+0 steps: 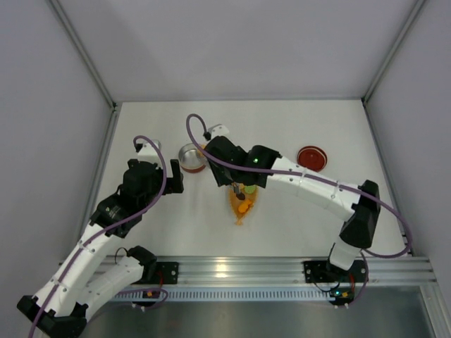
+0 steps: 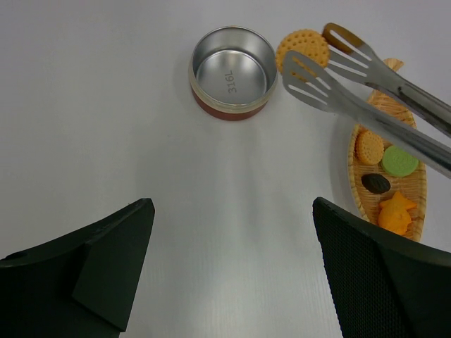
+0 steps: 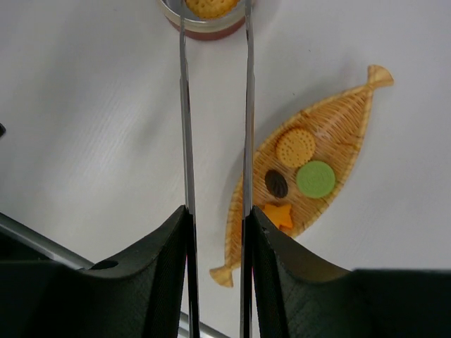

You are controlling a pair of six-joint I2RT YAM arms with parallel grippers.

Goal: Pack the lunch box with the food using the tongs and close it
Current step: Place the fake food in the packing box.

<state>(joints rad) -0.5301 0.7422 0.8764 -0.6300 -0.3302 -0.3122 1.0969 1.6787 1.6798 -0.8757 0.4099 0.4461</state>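
The lunch box (image 2: 233, 68) is a small round tin, silver inside with a red wall, standing open on the table (image 1: 190, 156). Its red lid (image 1: 311, 158) lies far to the right. My right gripper (image 3: 215, 211) is shut on the two arms of the silver tongs (image 3: 248, 105). The tong tips (image 2: 331, 63) pinch a round yellow biscuit (image 2: 303, 48) at the box's right rim. More food lies on the orange tray (image 2: 420, 183): a yellow biscuit (image 2: 369, 147), a green piece (image 2: 399, 160), a dark brown one (image 2: 375, 183) and an orange star (image 2: 395, 213). My left gripper (image 2: 231, 205) is open and holds nothing, short of the box.
The orange leaf-shaped tray (image 1: 243, 201) lies just right of the box, under the right arm (image 1: 310, 184). Grey walls close the table on three sides. An aluminium rail (image 1: 232, 267) runs along the near edge.
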